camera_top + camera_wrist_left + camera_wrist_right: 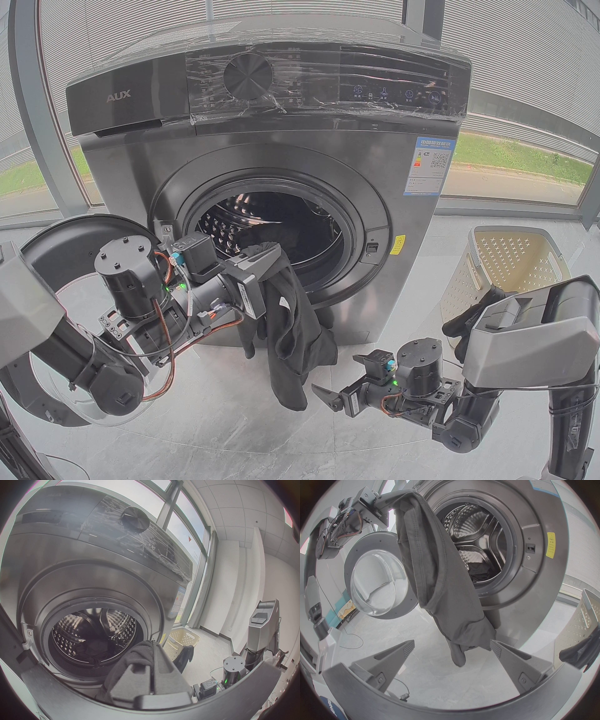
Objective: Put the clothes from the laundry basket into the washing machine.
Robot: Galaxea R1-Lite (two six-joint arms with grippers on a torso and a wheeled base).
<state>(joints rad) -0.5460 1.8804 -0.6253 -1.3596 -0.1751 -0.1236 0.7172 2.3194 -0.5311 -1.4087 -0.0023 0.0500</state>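
Foreground space was taken by the right end effector, which hung low over the pale grey tiled floor with its two dark wedge-shaped fingers spread wide and nothing between them. It pointed toward the lower hem of a black cloth garment, whose lowest fold hung just beyond the fingertips.

Higher up and farther on, the left end effector was clamped shut on the top of that garment. It held the garment at the lower rim of the round opening of the grey front-loading washing machine. The garment draped down in front of the machine's face, and its hem hung clear above the floor.

Behind it, the perforated steel drum stood open, with some dark clothing already lying at its bottom. The round glass door was swung fully out on the robot's left.

On the right of the machine, a cream perforated plastic laundry basket stood on the floor. Another dark garment hung over its near rim.
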